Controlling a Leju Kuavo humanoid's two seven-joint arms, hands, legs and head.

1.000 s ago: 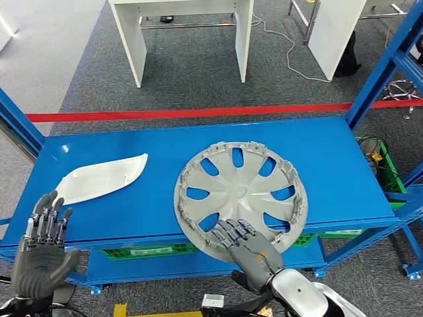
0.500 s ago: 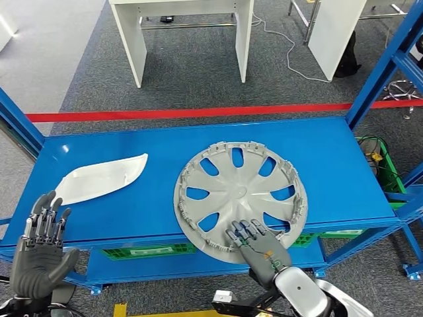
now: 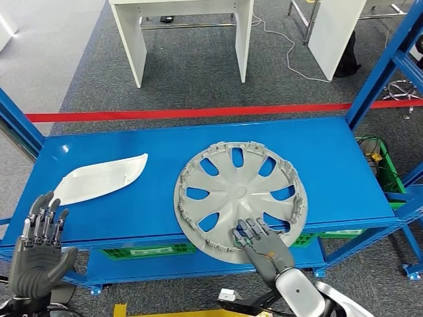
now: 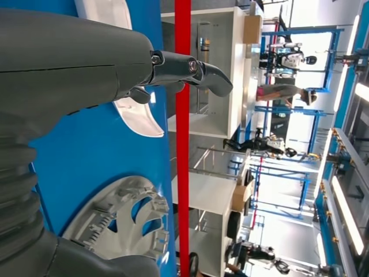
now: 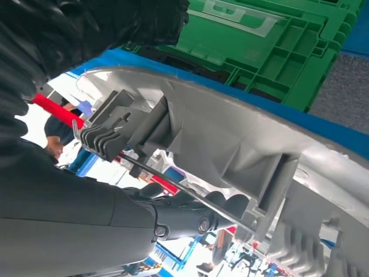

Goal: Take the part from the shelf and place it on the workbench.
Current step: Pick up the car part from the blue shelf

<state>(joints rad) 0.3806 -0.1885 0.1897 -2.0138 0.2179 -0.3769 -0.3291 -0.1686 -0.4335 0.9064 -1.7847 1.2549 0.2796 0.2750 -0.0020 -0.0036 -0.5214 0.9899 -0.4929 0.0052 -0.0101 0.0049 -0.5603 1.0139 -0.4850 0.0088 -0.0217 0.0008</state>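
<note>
My left hand (image 3: pixel 37 254) hovered at the near-left corner, in front of the shelf edge, palm up-ish, fingers spread wide, holding nothing. Just beyond it, on the left of the flat blue metal shelf (image 3: pixel 159 198), lay the white curved plastic trim piece (image 3: pixel 100 178), untouched. Right of centre on the same shelf sat the round grey plastic hubcap with spoke cut-outs (image 3: pixel 239 191), lying flat, its near rim hanging over the shelf's front edge. My right hand (image 3: pixel 264 244) was at that near rim, fingers laid on top of it. The right wrist view showed the thumb below the rim's underside (image 5: pixel 209 144), rim between thumb and fingers. Whether the grip was actually tight, I couldn't tell. Green plastic crate (image 5: pixel 278 40) sat on the lower tier under the hubcap. Far side: red floor tape (image 3: pixel 190 113), white table legs (image 3: pixel 135 46).
</note>
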